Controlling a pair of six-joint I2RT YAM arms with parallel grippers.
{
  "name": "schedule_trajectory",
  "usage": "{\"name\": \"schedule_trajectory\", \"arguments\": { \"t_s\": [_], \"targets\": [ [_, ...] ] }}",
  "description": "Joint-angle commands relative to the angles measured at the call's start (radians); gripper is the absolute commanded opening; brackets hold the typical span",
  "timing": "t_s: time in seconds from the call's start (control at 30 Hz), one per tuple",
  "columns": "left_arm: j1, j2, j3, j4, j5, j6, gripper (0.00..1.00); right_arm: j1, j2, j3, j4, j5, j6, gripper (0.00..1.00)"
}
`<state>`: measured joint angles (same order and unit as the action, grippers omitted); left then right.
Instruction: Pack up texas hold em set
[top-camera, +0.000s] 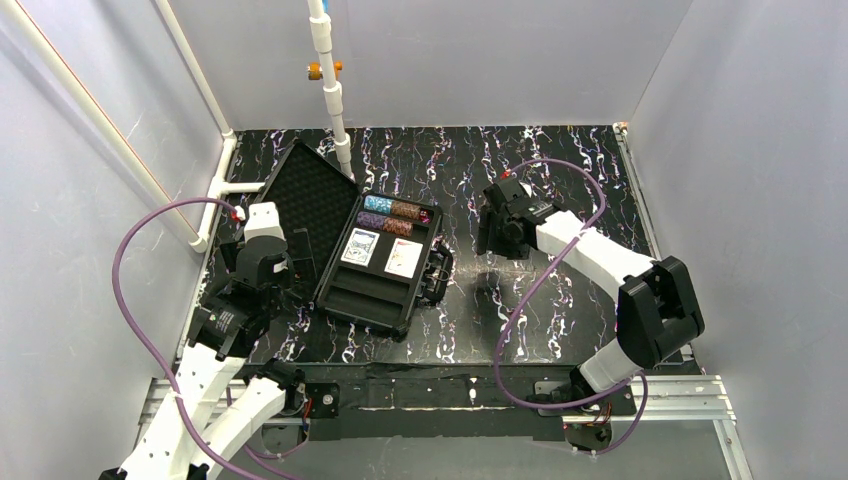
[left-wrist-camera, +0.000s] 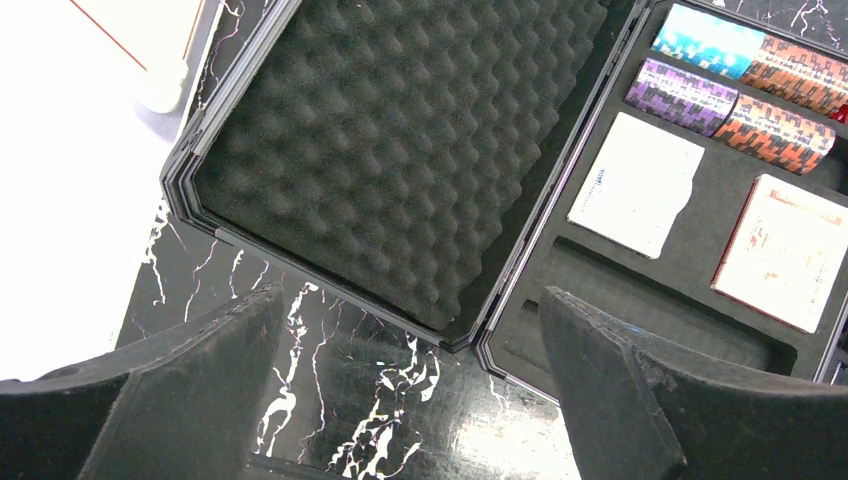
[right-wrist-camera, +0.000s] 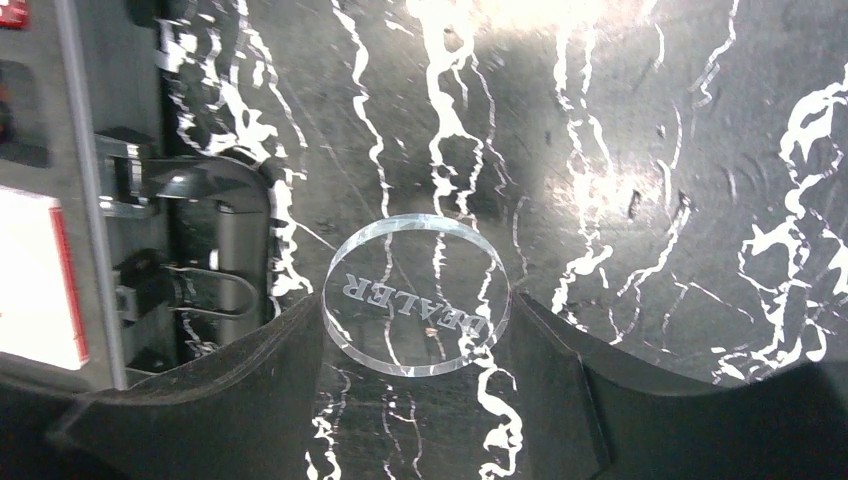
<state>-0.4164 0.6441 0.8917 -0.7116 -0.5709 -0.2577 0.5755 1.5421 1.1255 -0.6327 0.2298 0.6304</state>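
The black case lies open left of centre, its foam lid flat to the left. The tray holds teal, purple and brown chip stacks and two card decks. My left gripper is open and empty; in the left wrist view it hovers over the table at the case's near hinge corner, with the lid and the decks beyond. My right gripper is shut on a clear round "DEALER" disc, right of the case handle.
A white pipe stands behind the lid. Grey walls enclose the black marbled table on three sides. Purple cables loop from both arms. The right arm reaches in from the right.
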Motion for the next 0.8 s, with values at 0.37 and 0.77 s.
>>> {"name": "schedule_trajectory", "arguments": {
  "t_s": [0.37,0.77],
  "targets": [
    [-0.001,0.004,-0.003,0.002,-0.02,0.006,0.98,0.025,0.087,0.253,0.072,-0.087,-0.057,0.31],
    [-0.002,-0.009,-0.002,0.001,-0.039,0.006,0.98,0.136,0.207,0.473,0.039,-0.074,-0.084,0.31]
  ]
}}
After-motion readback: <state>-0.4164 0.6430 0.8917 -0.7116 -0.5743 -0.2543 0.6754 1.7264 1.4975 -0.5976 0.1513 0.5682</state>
